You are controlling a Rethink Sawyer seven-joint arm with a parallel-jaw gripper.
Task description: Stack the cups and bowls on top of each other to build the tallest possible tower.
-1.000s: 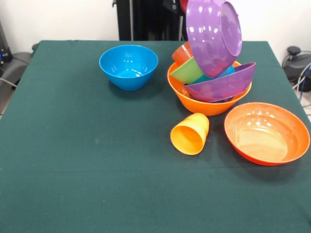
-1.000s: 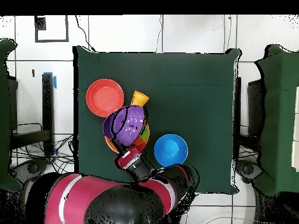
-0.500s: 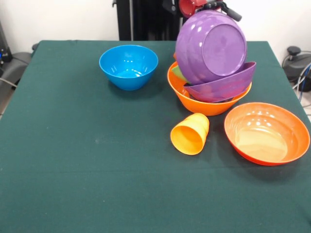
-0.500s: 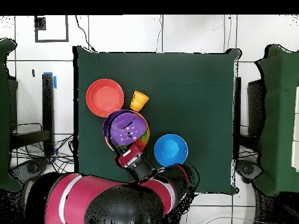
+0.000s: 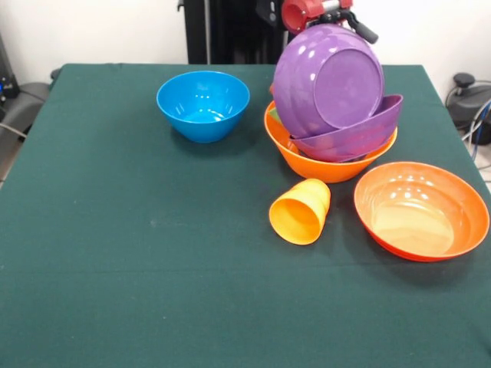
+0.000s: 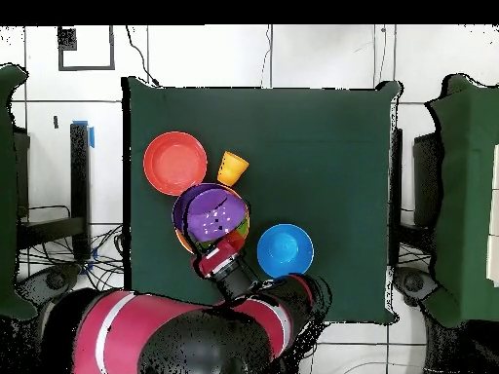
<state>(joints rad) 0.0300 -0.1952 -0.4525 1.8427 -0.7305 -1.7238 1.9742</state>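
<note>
- The end effector sits just behind the tower; whether it grips, I cannot tell.
- A purple bowl leans upturned on the tower, base facing away from the end effector.

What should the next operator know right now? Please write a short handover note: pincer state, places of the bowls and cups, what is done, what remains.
Pincer: behind the tilted purple bowl; open or shut cannot be seen.
Tower: orange base bowl holds a second purple bowl; the tilted one leans on it, underside toward the front camera, not seated flat.
Loose on the table: blue bowl, wide red-orange bowl, yellow-orange cup lying on its side.
Done: several bowls nested.
Left: settle the purple bowl, add the loose pieces.
</note>
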